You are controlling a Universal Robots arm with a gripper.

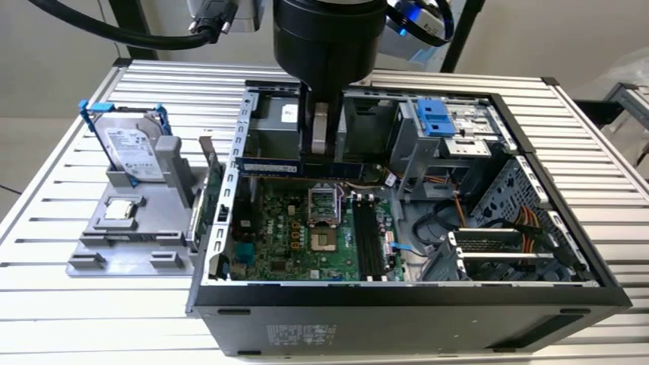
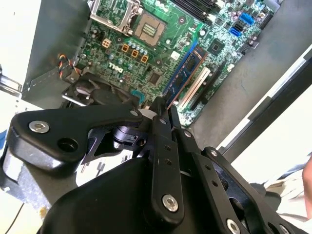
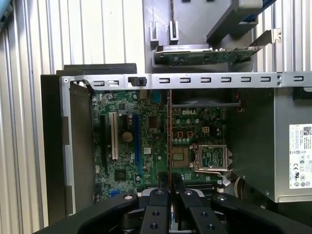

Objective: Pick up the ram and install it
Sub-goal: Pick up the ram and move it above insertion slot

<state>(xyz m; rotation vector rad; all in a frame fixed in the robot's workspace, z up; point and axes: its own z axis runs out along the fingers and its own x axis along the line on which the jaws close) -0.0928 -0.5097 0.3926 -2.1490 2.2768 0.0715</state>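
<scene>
My gripper [image 1: 327, 154] hangs just above the open computer case [image 1: 406, 300], shut on the ram [image 1: 269, 166]. The ram is a thin, long, blue-green stick held level above the motherboard [image 1: 294, 243]. In the second wrist view the ram [image 2: 187, 70] juts out from between the fingertips of the gripper [image 2: 164, 105] over the green board. In the first wrist view the ram [image 3: 169, 131] appears edge-on as a thin line running from the gripper [image 3: 169, 184] across the board. The black memory slots [image 1: 370, 239] lie below it, nearer the case's front wall.
A grey stand [image 1: 127, 236] at the exterior view's left holds a silver hard drive [image 1: 132, 148] with a blue bracket and a small square chip [image 1: 121, 210]. Inside the case are the processor socket [image 1: 322, 207], a drive cage with a blue tab [image 1: 434, 118], cables [image 1: 527, 228] and the power supply [image 3: 287, 146].
</scene>
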